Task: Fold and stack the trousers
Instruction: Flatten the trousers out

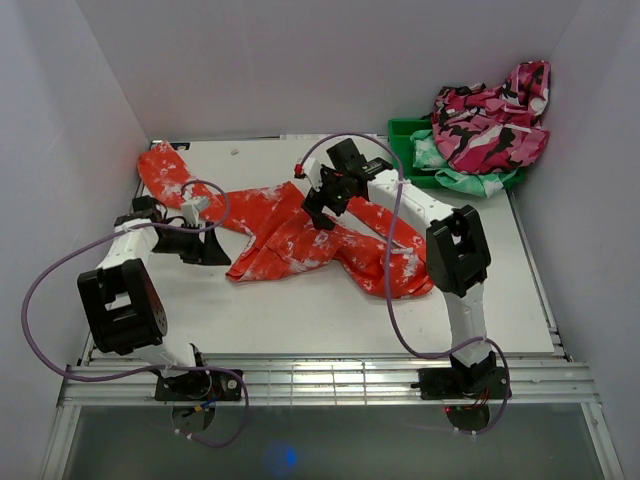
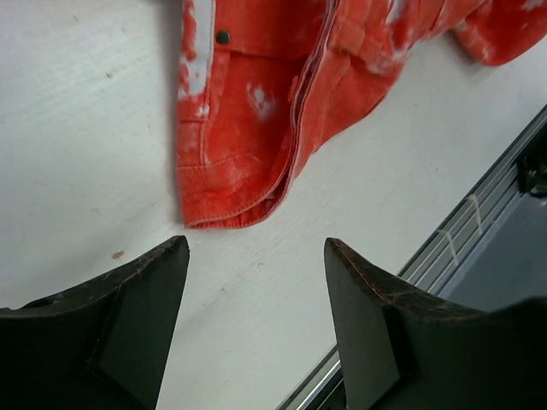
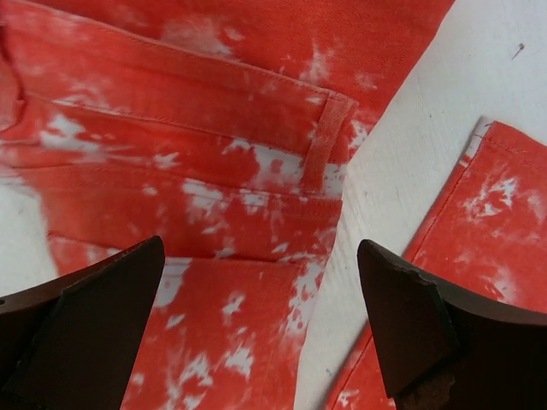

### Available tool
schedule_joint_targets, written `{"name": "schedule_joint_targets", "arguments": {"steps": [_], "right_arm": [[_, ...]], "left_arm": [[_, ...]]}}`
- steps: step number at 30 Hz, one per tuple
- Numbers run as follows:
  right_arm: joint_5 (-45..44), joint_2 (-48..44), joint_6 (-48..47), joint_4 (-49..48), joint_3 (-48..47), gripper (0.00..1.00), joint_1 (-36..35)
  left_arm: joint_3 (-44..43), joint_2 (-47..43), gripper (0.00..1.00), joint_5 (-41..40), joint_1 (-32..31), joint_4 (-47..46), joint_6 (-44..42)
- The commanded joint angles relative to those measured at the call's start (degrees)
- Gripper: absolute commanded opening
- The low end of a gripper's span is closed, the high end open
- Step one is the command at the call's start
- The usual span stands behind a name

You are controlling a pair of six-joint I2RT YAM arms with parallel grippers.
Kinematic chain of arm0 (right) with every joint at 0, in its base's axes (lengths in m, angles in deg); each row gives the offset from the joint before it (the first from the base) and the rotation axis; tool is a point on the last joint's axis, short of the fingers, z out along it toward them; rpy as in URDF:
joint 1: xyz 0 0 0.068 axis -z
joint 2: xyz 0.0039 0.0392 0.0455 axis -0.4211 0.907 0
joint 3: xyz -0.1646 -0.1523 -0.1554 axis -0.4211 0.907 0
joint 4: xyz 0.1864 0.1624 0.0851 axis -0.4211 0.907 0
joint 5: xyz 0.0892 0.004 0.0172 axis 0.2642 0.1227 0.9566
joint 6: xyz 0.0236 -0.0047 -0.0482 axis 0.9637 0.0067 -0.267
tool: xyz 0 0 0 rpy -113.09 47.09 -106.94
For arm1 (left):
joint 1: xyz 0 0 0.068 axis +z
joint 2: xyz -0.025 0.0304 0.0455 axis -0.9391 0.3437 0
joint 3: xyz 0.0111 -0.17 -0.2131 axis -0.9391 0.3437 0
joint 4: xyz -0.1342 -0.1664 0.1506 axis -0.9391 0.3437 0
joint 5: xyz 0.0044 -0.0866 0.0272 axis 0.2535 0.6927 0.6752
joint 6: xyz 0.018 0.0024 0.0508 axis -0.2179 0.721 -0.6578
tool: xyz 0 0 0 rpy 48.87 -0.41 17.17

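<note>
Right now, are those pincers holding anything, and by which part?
Nothing is held. The left pincer and right pincer are open; the trousers lie loose on the table.

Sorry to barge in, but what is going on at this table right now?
Two robot arms are folding the red-orange trousers, which lie spread and partly doubled over on the table, not yet a neat stack. The left gripper is open beside a corner of the cloth, holding nothing; the right gripper is open over the cloth, also empty. A camouflage garment lies over the green bin at the back right.
</note>
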Motion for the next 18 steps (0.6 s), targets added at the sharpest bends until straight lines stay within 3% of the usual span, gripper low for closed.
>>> {"name": "schedule_joint_targets", "arguments": {"steps": [1, 9, 17, 18], "right_arm": [[-1.1, 3.1, 1.9, -2.0, -5.7, 1.0, 0.4], [-2.7, 10.7, 1.4, -4.9, -10.1, 1.0, 1.3], [0.1, 12.5, -0.1, -8.2, -4.9, 1.0, 1.6], [1.2, 12.6, 0.0, -8.1, -4.7, 0.96, 1.9]], "left_arm": [[4.9, -2.0, 0.75, -3.6, -1.8, -5.2, -3.9], [8.8, 2.5, 0.72, -11.5, -2.7, -9.9, -2.0], [7.5, 6.4, 0.71, -15.3, -6.2, -15.5, 3.0], [7.1, 7.0, 0.71, -15.2, -6.9, -15.7, 3.5]]}}
